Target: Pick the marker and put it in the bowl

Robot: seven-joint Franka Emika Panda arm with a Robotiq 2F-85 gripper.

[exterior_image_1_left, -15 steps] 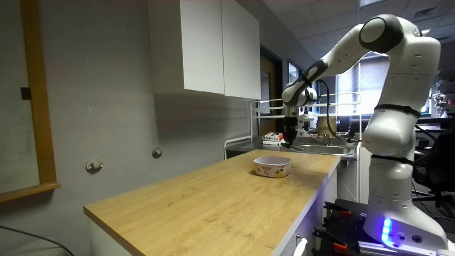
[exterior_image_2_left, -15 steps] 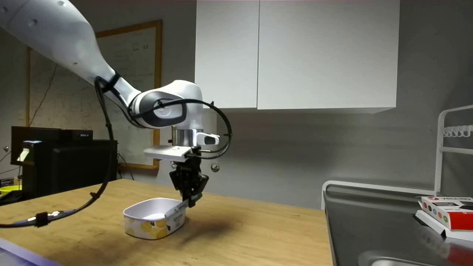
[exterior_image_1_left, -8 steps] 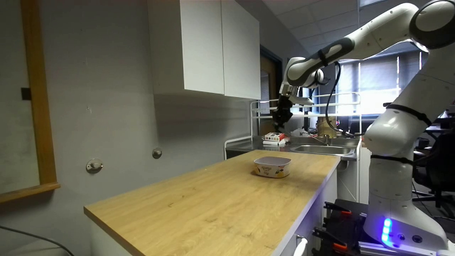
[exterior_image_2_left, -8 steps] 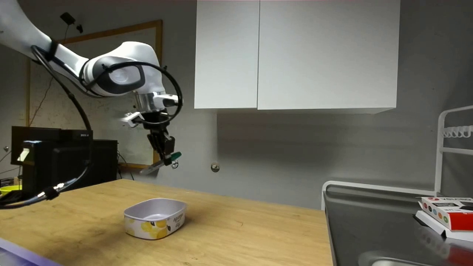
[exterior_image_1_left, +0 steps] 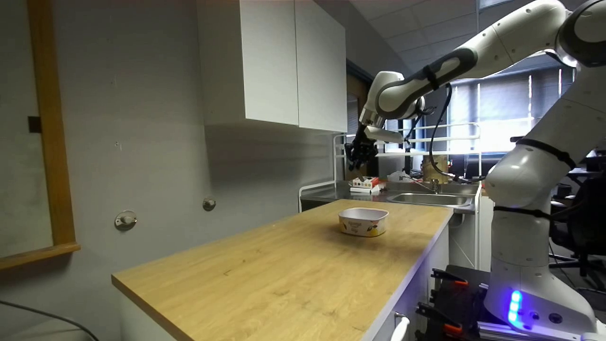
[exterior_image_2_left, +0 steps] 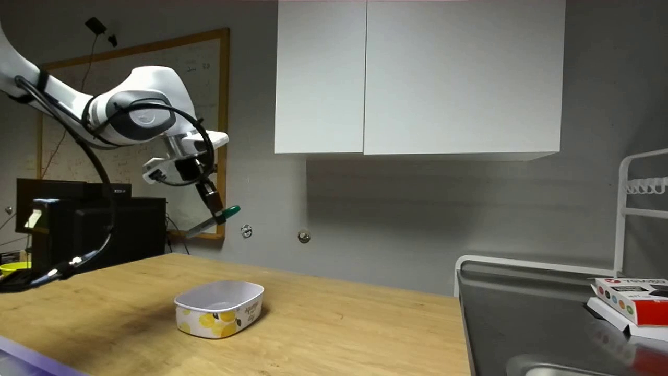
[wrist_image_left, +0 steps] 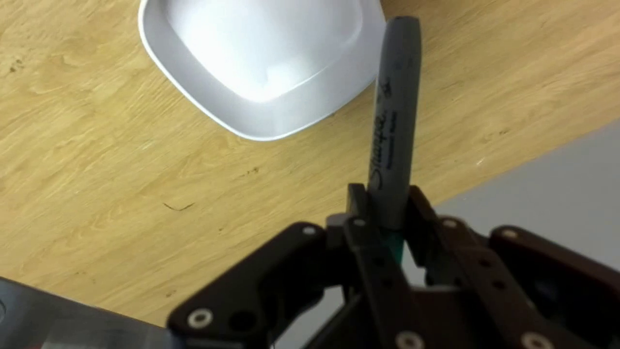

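"One marker [wrist_image_left: 395, 111], one bowl [exterior_image_2_left: 209, 324]: how far along is the task?"

"About half, in my judgement. The pick is made: the marker is in the gripper [wrist_image_left: 387, 201], off the counter [exterior_image_2_left: 339, 329]. The placing is not: the bowl stands below the gripper, well apart from it."

"State of the gripper?"

"Clamped on the marker. Its fingers [wrist_image_left: 357, 198] bear on both sides, close to the green end [exterior_image_2_left: 231, 211]; the grey end [exterior_image_2_left: 199, 228] juts out ahead of them, lower than the green in an exterior view."

"What is left?"

"Lining up over the bowl, lowering and letting go, I judge. Whether any of the marker lies directly over the bowl, I cannot tell."

"Pose of the arm [exterior_image_1_left: 516, 40]?"

"Extended, with the elbow [exterior_image_1_left: 589, 33] raised well above the gripper and the wrist [exterior_image_2_left: 151, 104] canted. The gripper points down at a slant, not plumb."

"Any risk?"

"Dropped from this height, the marker may bounce or miss, I judge."
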